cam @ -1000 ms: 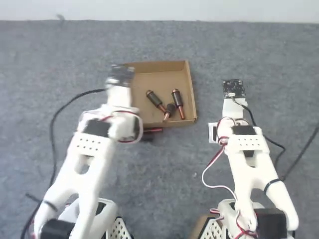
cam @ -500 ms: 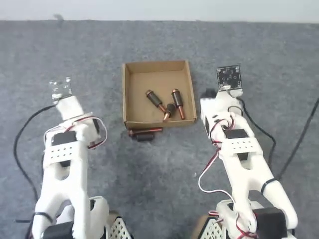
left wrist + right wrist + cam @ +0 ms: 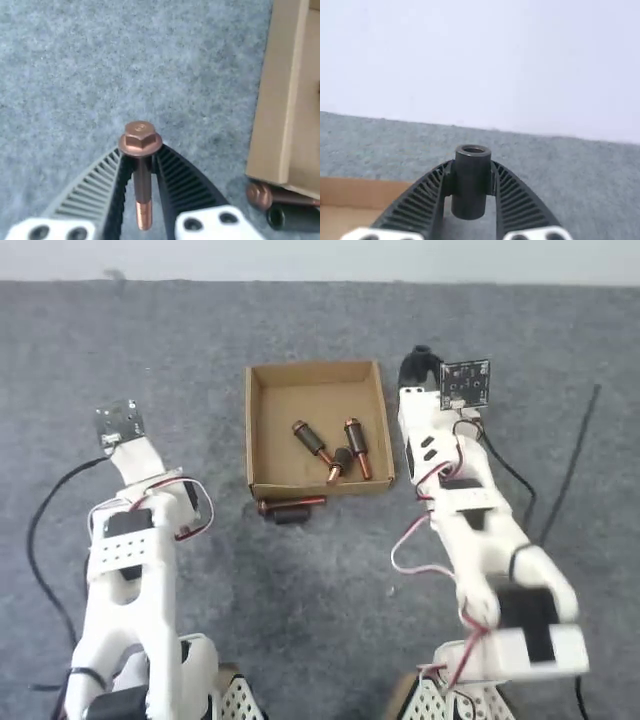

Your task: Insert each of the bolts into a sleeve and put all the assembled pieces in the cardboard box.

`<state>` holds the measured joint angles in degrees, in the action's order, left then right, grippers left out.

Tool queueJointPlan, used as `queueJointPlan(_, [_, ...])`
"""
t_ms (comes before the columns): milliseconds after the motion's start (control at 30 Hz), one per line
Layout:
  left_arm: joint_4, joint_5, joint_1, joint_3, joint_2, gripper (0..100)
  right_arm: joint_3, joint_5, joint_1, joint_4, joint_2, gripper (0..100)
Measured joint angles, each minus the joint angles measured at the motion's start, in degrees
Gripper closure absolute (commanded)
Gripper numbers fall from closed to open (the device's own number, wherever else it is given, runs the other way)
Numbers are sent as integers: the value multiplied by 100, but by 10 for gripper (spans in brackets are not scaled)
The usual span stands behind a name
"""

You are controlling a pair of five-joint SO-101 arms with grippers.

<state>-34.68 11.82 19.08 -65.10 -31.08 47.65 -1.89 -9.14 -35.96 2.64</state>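
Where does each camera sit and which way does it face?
High view: fixed overhead, looking down on the cardboard box, left arm and right arm.
Left wrist view: on the left wrist, facing down at the carpet past the left gripper, shut on a bolt.
Right wrist view: on the right wrist, facing roughly level at the wall past the right gripper, shut on a sleeve.
Shared: high and left wrist views both show the box and a loose bolt beside it.

Open carpet (image 3: 330, 580) flanks the walled cardboard box (image 3: 249, 430).
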Motion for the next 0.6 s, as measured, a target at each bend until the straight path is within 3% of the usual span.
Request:
queueJointPlan(233, [316, 0, -53, -44, 0, 988, 44, -651, -211, -2110, 941, 992])
queueJointPlan(600, [316, 0, -44, -44, 0, 988, 2224, -677, -448, -4070, 949, 992])
